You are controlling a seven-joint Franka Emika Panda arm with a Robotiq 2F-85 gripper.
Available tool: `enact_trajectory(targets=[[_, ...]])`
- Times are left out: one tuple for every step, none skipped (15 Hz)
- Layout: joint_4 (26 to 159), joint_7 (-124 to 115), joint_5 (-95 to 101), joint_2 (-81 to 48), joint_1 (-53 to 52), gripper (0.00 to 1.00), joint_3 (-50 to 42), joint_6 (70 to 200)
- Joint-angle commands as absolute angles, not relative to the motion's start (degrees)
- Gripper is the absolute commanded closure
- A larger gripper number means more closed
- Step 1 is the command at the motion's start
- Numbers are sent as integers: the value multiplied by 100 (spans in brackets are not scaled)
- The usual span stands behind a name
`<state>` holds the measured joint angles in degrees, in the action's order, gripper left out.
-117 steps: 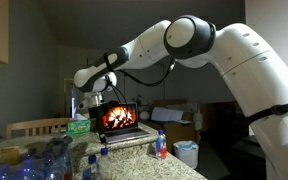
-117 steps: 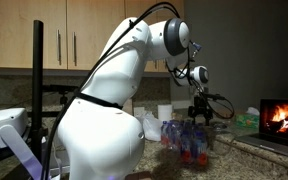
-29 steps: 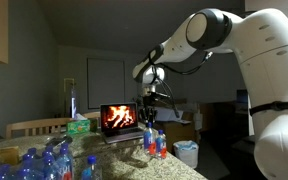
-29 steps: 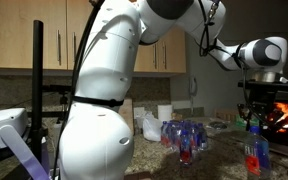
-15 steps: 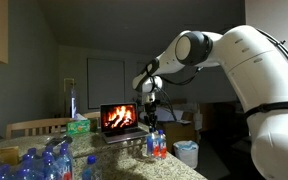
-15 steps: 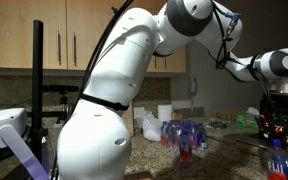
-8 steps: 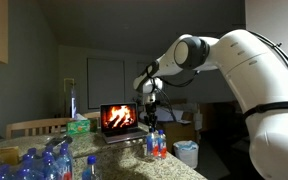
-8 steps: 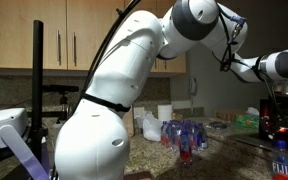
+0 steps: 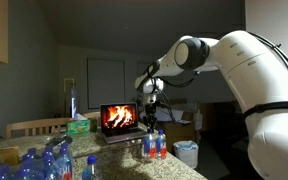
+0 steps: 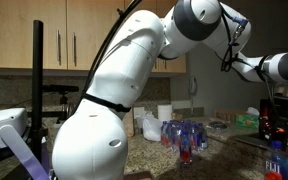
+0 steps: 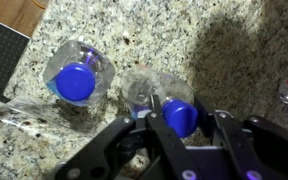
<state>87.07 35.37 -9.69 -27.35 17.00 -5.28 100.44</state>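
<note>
In the wrist view my gripper [image 11: 181, 108] is shut on the blue cap of a clear water bottle [image 11: 180, 120], one finger on each side of the neck. A second blue-capped bottle [image 11: 76, 80] stands just to its left on the speckled granite counter [image 11: 234, 50]. In an exterior view the gripper [image 9: 150, 124] points down over two bottles [image 9: 155, 147] near the counter's end, in front of the laptop. In an exterior view the gripper [image 10: 277, 128] is at the right edge with the held bottle [image 10: 277, 160] standing on the counter below it.
A laptop [image 9: 118, 120] showing a fire stands behind the bottles. A cluster of several blue-capped bottles [image 10: 187, 136] stands mid-counter, more bottles [image 9: 44, 160] near the camera. A green box [image 9: 78, 126] sits beside the laptop. A dark mat [image 11: 2, 50] lies by the counter's corner.
The arm carried the bottle from the cluster to the counter's end by the laptop. Over the last second it has only sunk slightly; the jaws stay shut on the cap.
</note>
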Motion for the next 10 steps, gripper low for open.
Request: enact_trajectory(targets=[[8636,3451,-1164,-2759,1820,85,-460,9988],[8652,3423,-1166,-2745,1818,85,-469,10003],[8665,3400,-1174,-2731,1820,85,-476,10010],[8672,3371,-1176,-2724,1819,85,-484,10014],[8682,3324,-1172,-2715,1815,85,-492,10023],[8696,3302,-1167,-2710,1813,85,-496,10036],[8681,3261,-1146,-2715,1808,85,-505,10021],[8670,3220,-1120,-2720,1803,85,-517,10005],[8667,3187,-1116,-2720,1807,85,-524,10000],[8666,3154,-1124,-2720,1818,85,-528,9994]])
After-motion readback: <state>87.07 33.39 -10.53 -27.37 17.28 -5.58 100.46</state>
